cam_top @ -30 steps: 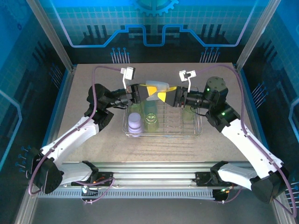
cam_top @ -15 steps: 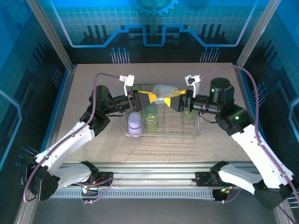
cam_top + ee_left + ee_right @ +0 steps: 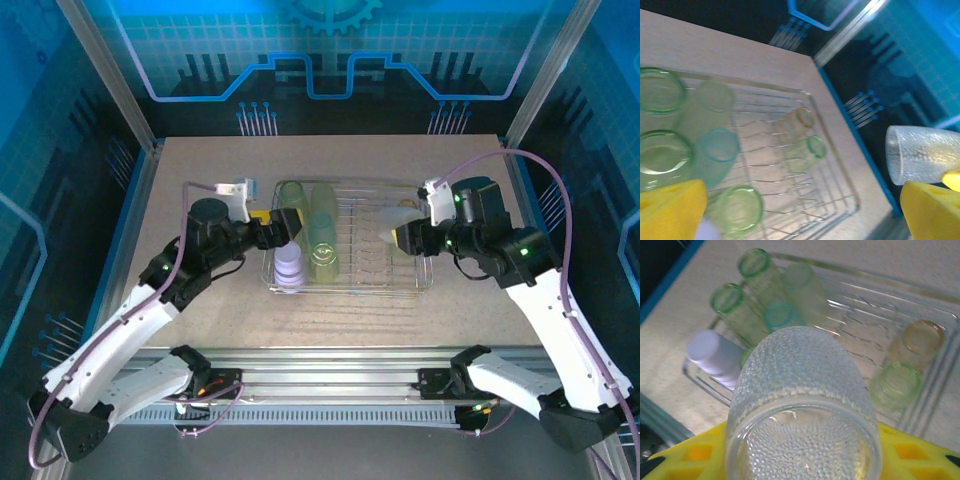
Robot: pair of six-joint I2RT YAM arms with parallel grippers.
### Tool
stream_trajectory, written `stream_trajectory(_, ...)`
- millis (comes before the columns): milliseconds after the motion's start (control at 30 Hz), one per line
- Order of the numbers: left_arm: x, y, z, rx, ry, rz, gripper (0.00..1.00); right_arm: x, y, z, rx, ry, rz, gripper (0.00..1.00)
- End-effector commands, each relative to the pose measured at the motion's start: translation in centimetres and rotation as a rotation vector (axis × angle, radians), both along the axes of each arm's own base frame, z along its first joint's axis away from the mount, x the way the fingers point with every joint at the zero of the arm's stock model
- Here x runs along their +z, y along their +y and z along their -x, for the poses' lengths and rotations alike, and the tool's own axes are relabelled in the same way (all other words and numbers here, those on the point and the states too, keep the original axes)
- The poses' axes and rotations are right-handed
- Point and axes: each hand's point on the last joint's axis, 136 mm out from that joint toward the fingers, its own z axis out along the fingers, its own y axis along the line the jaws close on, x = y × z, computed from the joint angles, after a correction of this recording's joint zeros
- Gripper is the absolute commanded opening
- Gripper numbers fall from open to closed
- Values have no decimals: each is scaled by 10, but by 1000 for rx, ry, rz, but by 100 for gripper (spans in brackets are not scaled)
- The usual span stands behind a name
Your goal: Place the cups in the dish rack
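A clear pebbled cup (image 3: pixel 800 405) is clamped in the right end effector (image 3: pixel 408 236), above the right end of the dish rack (image 3: pixel 350 289) on the surface (image 3: pixel 200 160). Green cups (image 3: pixel 322 250) and a lavender cup (image 3: pixel 289 266) sit in the rack's left part. The left end effector (image 3: pixel 281 226) hangs beside them, jaws wide apart and empty.

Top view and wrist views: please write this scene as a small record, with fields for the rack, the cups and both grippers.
dish rack: holds several cups
teal cup: in rack, left part
lavender cup: in rack, left near corner
right gripper: shut on clear cup
left gripper: open, empty, at rack's left side
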Motion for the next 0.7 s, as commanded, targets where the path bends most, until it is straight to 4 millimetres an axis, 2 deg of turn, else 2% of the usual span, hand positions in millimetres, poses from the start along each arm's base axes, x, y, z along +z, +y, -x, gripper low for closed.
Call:
stream_trajectory(0, -17, 34, 1, 133, -9, -142, 99, -30, -24, 5, -57, 84, 115, 35)
stream_trajectory(100, -19, 43, 3, 169, -19, -155, 99, -46, -28, 4, -77, 127, 143, 35)
stream_trajectory(300, -25, 49, 5, 188, -13, -173, 99, -71, -35, 2, -98, 210, 215, 34)
stream_trajectory(667, -26, 51, 5, 193, -25, -204, 99, -104, -38, -6, -114, 283, 272, 35)
